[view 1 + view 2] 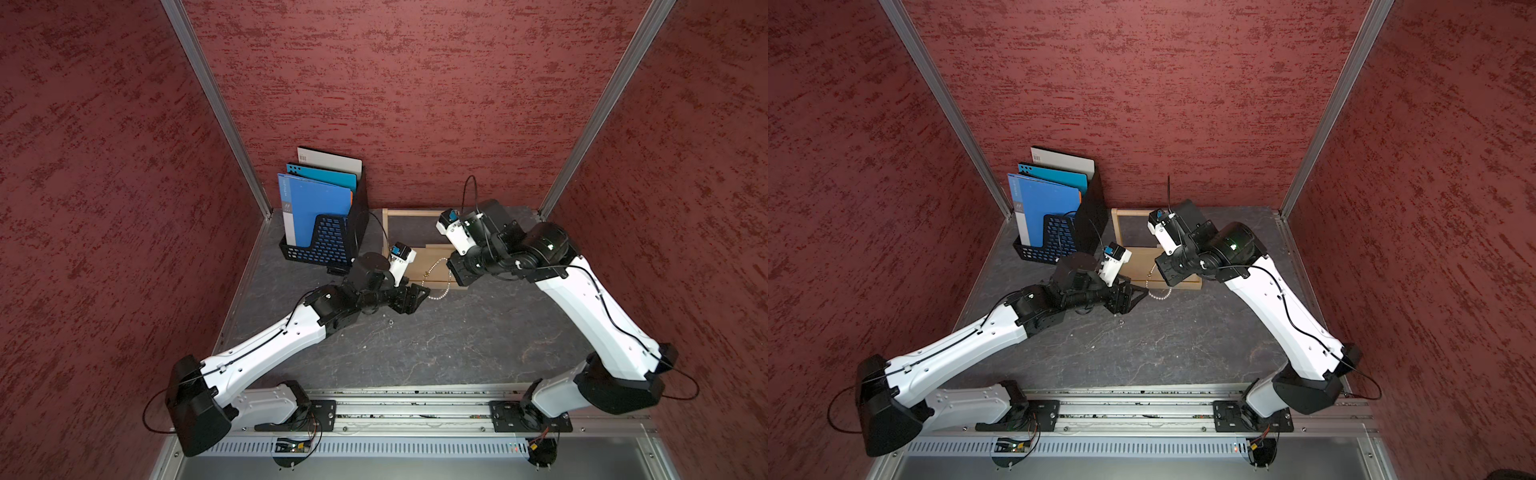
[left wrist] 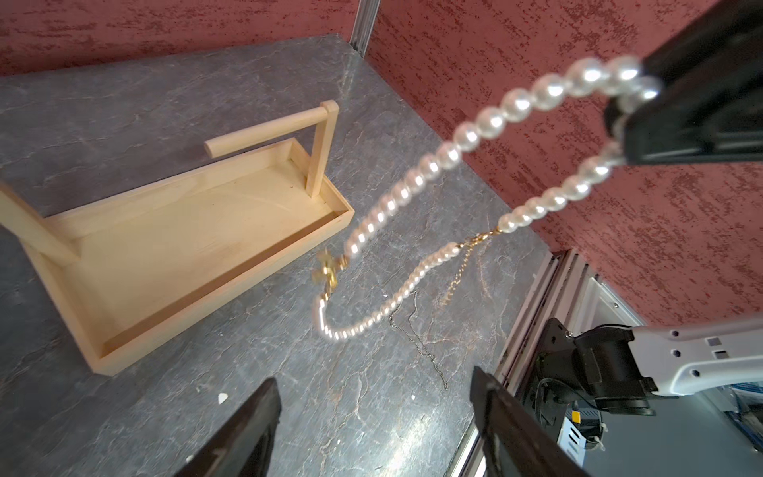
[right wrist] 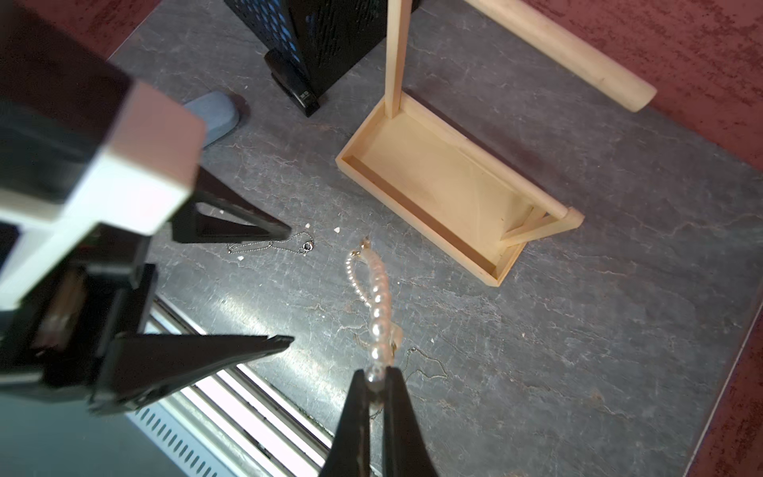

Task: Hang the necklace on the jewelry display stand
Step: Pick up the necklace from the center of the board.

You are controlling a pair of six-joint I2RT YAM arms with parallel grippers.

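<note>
1. Nearest you, a thin chain (image 3: pixel 268 245) lies loose on the table; leave it alone.
2. Your left gripper (image 3: pixel 289 285) is spread wide and empty, just beside the pearls.
3. Your right gripper (image 3: pixel 379 382) pinches the necklace (image 2: pixel 429 169), which dangles in front of the stand. It looks light, limp and likely to sway, so take the loop's far side.
4. Beyond it, the jewelry display stand (image 2: pixel 186 247) is bare; its posts could snag the loop.
5. Farthest, the black file rack (image 1: pixel 320 245) crowds your left arm.

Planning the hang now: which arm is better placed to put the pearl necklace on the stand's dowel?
Right. The right gripper is shut on the pearl necklace, which hangs beside the jewelry display stand; the left gripper is open and empty.
</note>
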